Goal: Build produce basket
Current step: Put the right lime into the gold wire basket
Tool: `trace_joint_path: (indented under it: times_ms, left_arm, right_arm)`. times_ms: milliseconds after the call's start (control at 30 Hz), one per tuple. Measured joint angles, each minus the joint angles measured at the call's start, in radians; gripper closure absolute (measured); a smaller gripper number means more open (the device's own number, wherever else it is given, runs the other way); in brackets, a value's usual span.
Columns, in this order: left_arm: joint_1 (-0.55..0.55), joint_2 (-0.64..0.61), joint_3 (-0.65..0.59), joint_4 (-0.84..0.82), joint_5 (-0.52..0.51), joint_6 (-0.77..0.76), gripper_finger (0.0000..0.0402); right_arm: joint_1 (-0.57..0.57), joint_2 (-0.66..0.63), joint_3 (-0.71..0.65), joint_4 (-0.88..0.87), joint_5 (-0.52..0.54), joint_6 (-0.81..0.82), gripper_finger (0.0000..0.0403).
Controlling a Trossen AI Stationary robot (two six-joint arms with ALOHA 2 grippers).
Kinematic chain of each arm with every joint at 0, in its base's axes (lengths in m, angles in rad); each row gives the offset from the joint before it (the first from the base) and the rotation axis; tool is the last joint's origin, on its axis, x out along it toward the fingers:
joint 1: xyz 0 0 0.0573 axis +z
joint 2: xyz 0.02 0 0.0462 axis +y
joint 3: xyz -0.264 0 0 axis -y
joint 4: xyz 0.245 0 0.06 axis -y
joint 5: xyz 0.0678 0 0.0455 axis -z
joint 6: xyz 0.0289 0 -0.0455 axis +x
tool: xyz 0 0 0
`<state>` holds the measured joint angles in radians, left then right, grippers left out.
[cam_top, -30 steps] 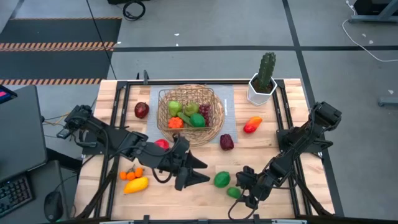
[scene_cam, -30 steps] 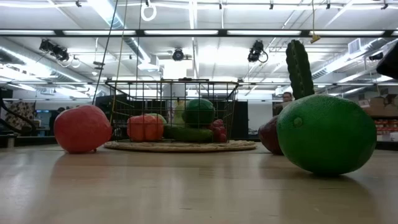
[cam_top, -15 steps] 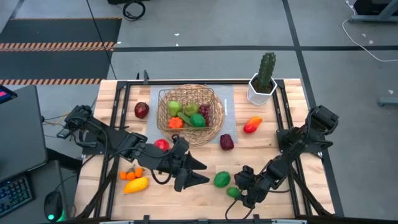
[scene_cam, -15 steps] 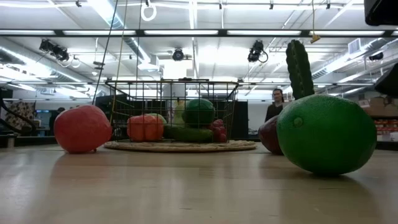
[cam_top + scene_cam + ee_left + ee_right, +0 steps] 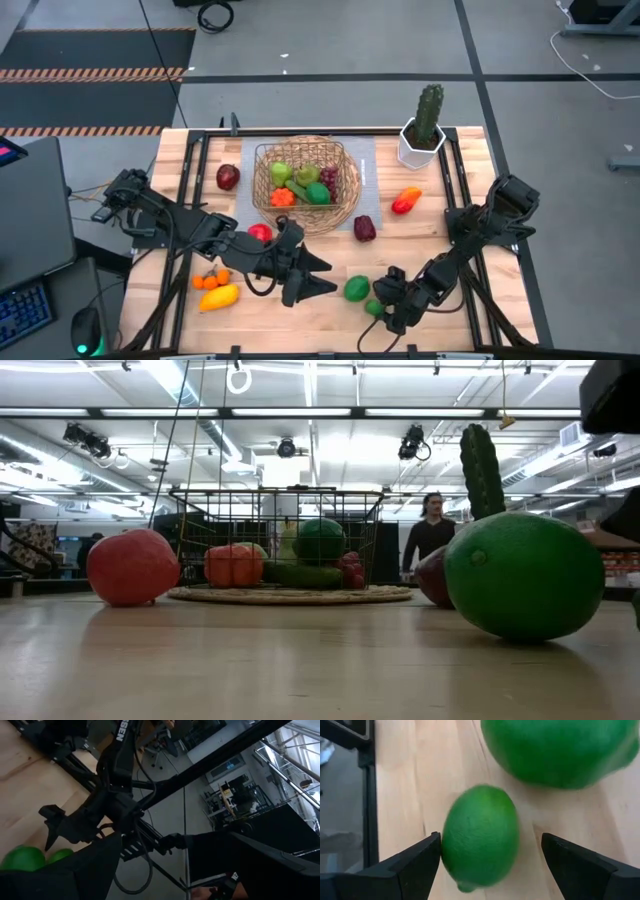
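You are working over a pale wooden table (image 5: pixel 420 240) with a black frame, a grey mat under the basket (image 5: pixel 303 185), and a white pot holding a cactus (image 5: pixel 428 115) at the far right corner. Beyond the table, the low view shows a bright hall with strip lights, and a person (image 5: pixel 428 530) stands in the background.

Against a second ago, that person has walked into plainer view, and your right arm has crept slightly toward the limes; the fruit has not moved.

The basket holds a green pear, an orange, grapes and a lime-like green piece, though the weave hides some of it. Loose on the table lie a dark red apple (image 5: pixel 228 177), a red apple (image 5: pixel 260 232), a dark red bell pepper (image 5: pixel 365 228), a mango-like red and orange piece (image 5: pixel 405 201), small oranges (image 5: pixel 211 281), a yellow mango (image 5: pixel 219 297) and a large lime (image 5: pixel 357 288).

Your right gripper (image 5: pixel 490 857) stands wide open, its fingers either side of the small lime (image 5: pixel 480 837) without closing on it. Your left gripper (image 5: pixel 322 275) hangs open and empty near the front middle.
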<state>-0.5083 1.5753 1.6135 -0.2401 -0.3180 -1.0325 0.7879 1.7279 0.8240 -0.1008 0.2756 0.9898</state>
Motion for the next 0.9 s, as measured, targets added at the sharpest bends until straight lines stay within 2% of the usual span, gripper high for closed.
trace_joint_path:
  times_ms: [267,367,533,600,767,900]
  left_arm:
    - [0.0,0.0,0.0,-0.006,0.0,0.004,0.0038]
    - [0.0,0.0,0.0,-0.009,0.0,0.004,0.0038]
    - [0.001,0.0,0.0,-0.013,0.0,0.005,0.0038]
    - [0.001,0.0,0.0,-0.013,-0.001,0.005,0.0038]
    - [0.001,0.0,0.0,-0.013,0.0,0.007,0.0038]
    - [0.001,0.0,0.0,-0.014,0.0,0.007,0.0038]
  right_arm:
    - [0.002,0.034,0.004,0.013,-0.041,0.041,0.0065]
    - [0.002,0.029,0.003,0.002,-0.032,0.059,0.0102]
    - [-0.007,0.028,0.002,0.002,-0.065,0.051,0.0198]
    - [-0.011,0.027,0.002,0.002,-0.079,0.055,0.0224]
    - [-0.013,0.001,-0.001,-0.01,-0.142,0.067,0.0225]
    - [-0.013,-0.09,0.0,-0.036,-0.19,0.052,0.0226]
